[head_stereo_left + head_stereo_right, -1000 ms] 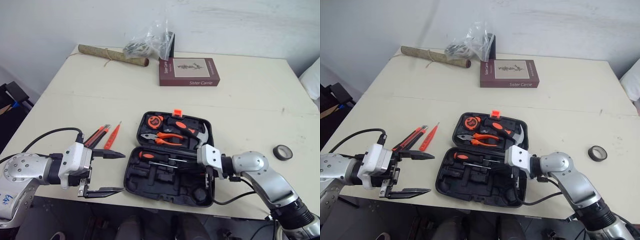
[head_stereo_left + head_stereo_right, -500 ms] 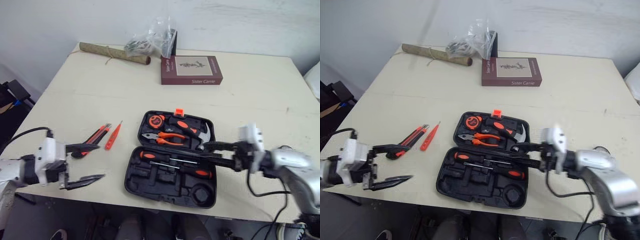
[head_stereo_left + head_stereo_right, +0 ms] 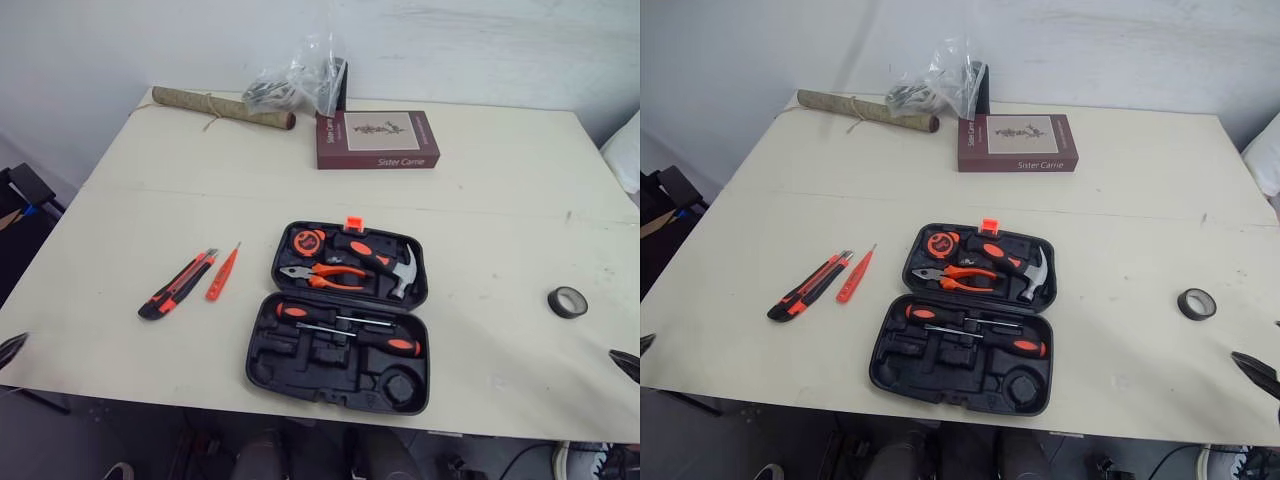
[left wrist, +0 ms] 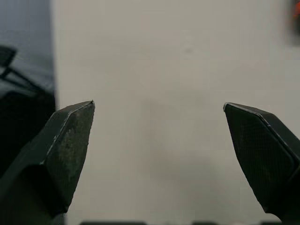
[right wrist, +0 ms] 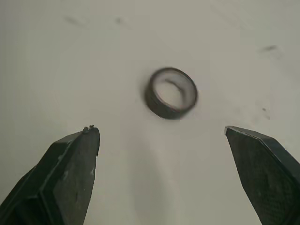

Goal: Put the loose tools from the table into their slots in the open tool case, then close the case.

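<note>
Black tool case (image 3: 340, 310) open on the table (image 3: 480, 220), knife (image 3: 178, 285) and red tester (image 3: 223, 272) loose just left of it, both my arms drawn back from it, left wrist view, my left gripper (image 4: 158, 104) spread wide, right wrist view, my right gripper (image 5: 159, 128) wide, tape roll (image 5: 171, 93) ahead.

The left gripper (image 4: 158, 105) holds its two black fingers spread wide, nothing between them; the right gripper (image 5: 160, 129) is spread just as wide and empty. From the head, a dark fingertip pokes in low at each side
</note>
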